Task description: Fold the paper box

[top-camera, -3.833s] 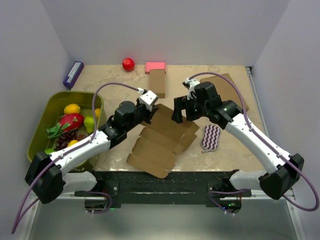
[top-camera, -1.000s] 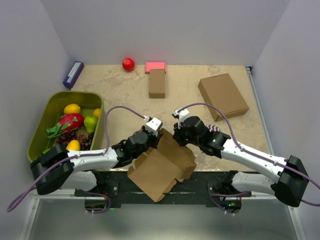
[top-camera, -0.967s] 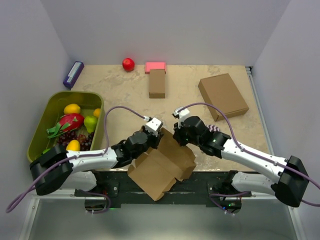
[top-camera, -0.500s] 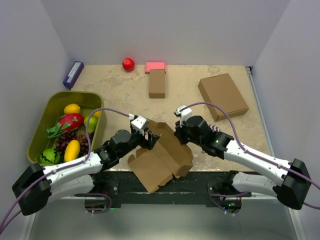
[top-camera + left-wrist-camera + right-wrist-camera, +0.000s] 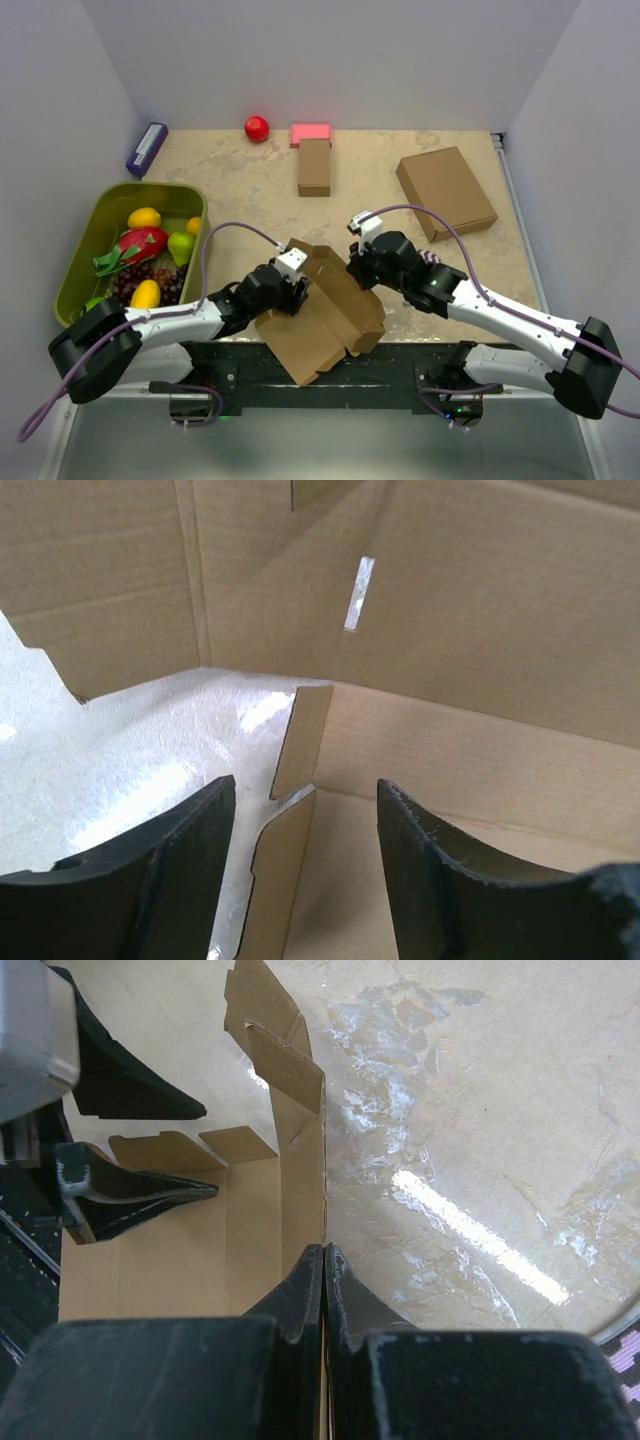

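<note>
At lower centre we pinch a wall of the box (image 5: pixel 325 320) in our right gripper (image 5: pixel 323 1251), fingers closed. Our left gripper (image 5: pixel 302 790) stands parted, holding nothing.

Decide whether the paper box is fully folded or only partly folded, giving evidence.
Partly folded. One wall of the paper box stands upright, pinched by the shut right gripper; a tab sticks out untucked.

You'll find the die-cut brown cardboard paper box (image 5: pixel 318 325) at the beige table's (image 5: pixel 240 190) near edge, between the left gripper (image 5: pixel 297 288) and the right gripper (image 5: pixel 353 268). Left of it sits the green plastic tub (image 5: pixel 100 200) (fruit (image 5: pixel 143 243) inside). Behind it lies the narrow brown carton (image 5: pixel 314 167), with the larger brown box (image 5: pixel 446 192) to that carton's right.
</note>
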